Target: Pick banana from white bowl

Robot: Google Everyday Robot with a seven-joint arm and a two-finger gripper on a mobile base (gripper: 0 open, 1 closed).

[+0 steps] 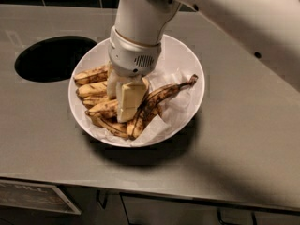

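The white bowl (183,55) stands on the grey counter, lined with crumpled white paper (178,108). Several spotted, browning bananas (161,95) lie in its left and front half, one with its stem pointing right towards the rim. My gripper (124,101) reaches down at a slight tilt from the white wrist (136,55) into the middle of the bunch, touching the bananas. The wrist hides the bananas right under it.
A dark round hole (51,57) is cut in the counter (243,139) just left of the bowl. Dark tiles run along the back wall. The counter's front edge has a label (33,196) and cabinet handles below it.
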